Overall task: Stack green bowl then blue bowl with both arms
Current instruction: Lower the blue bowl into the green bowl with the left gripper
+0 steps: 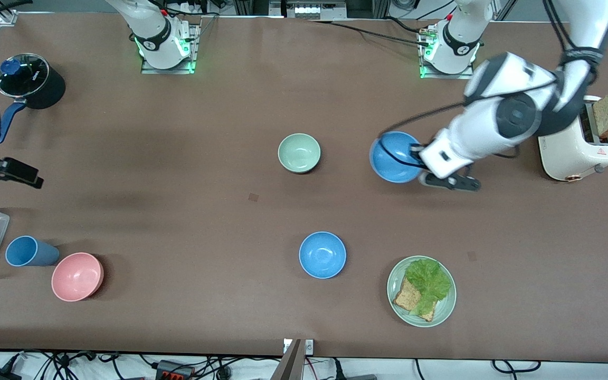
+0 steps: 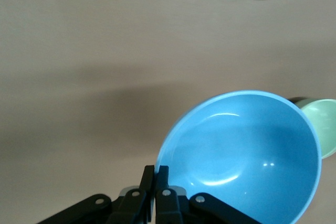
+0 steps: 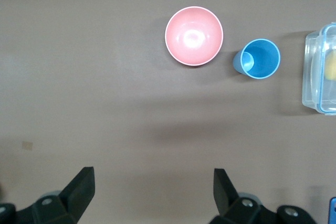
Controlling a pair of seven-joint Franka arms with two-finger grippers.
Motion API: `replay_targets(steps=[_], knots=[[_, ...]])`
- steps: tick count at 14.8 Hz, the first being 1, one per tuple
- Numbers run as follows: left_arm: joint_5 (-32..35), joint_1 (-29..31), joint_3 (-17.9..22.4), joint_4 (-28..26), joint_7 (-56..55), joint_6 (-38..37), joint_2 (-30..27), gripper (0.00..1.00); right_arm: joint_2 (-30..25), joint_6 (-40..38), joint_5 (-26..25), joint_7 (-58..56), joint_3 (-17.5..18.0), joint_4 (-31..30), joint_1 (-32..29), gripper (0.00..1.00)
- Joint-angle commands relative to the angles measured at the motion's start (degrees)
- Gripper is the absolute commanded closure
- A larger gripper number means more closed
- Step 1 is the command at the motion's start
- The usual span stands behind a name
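Brown tabletop (image 1: 177,158): the left tool (image 2: 156,178) pinches the blue bowl (image 1: 395,157) by its rim, aloft beside the green bowl (image 1: 299,152).
The bowl looks light, rigid and smooth; the rim is the natural hold. The right tool (image 3: 152,187) waits, spread wide.

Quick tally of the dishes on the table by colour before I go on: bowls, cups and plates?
Blue bowls: 2, one held in the left gripper, one nearer the front camera
Green bowl: 1
Pink bowl: 1
Blue cup: 1
Green plate: 1
Total: 6
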Motion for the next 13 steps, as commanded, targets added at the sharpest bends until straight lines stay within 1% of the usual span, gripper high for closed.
replay_targets(steps=[1,2,4,6,7,9,10,13], knots=[[-1.27,-0.95,-2.65,-0.41,-6.12,1.88,0.81,1.00,-2.20,-1.24,0.24,-1.15,0.58,-0.95,-0.50,0.00],[-1.36,-3.05,-3.01,-0.32,-9.18,2.84,0.90,1.00,-2.55,-2.20,-0.37,-0.89,0.58,-1.04,-0.24,0.00],[-1.45,-7.10,-3.10,-0.32,-18.14,5.74,3.43,1.00,-3.43,-2.21,-0.55,-0.89,0.67,-2.78,-0.06,0.00],[-1.27,-11.67,-2.66,-0.23,-24.74,10.83,5.89,1.00,-6.31,-0.46,-0.64,-0.97,0.58,-7.17,-0.15,0.00],[-0.57,-12.82,-2.57,-0.06,-26.95,12.85,7.99,1.00,-8.59,1.55,-0.82,-0.98,0.58,-10.76,-0.15,0.00],[0.83,-16.32,-2.14,-0.32,-28.55,15.06,9.07,1.00,-12.81,5.77,-2.65,-0.98,0.76,-17.18,0.20,0.00],[2.06,-17.91,-0.57,-0.23,-28.72,15.07,9.07,1.00,-13.96,6.66,-3.01,-0.98,0.84,-19.21,0.20,0.00],[3.38,-23.01,2.78,-0.06,-29.25,16.03,10.65,1.00,-14.24,6.32,-2.93,-0.89,0.84,-19.93,0.03,0.00]])
